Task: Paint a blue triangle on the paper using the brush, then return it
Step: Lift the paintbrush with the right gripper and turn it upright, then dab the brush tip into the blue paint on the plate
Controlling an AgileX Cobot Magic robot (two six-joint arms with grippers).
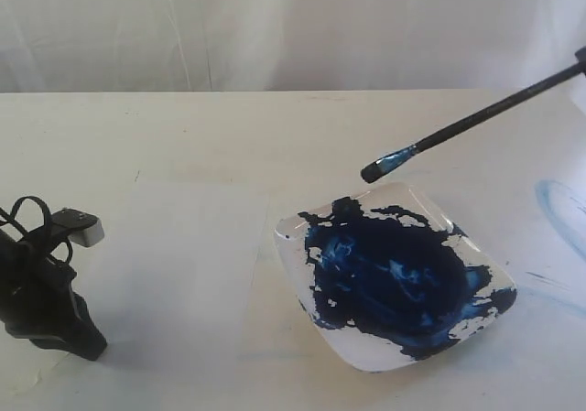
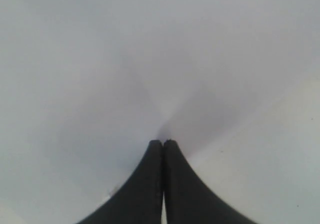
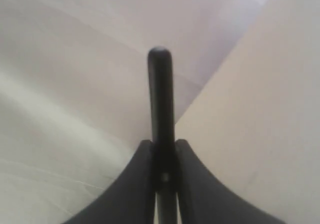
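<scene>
The brush (image 1: 476, 121) slants down from the upper right, and its blue-stained bristle tip (image 1: 375, 170) hangs just above the far rim of the plate (image 1: 295, 234). My right gripper (image 3: 163, 144) is shut on the black handle (image 3: 160, 89), whose blunt end sticks out past the fingers; the gripper itself lies outside the exterior view. The paper (image 1: 183, 264) lies flat to the left of the plate and looks blank white. The blue triangle is not painted yet. My left gripper (image 2: 163, 143) is shut and empty, and its arm (image 1: 46, 301) rests by the paper's left edge.
A pool of dark-blue paint (image 1: 394, 274) fills most of the clear square plate. A faint pale-blue curved smear (image 1: 558, 211) marks the table at the far right. A white curtain (image 1: 275, 27) hangs behind the table.
</scene>
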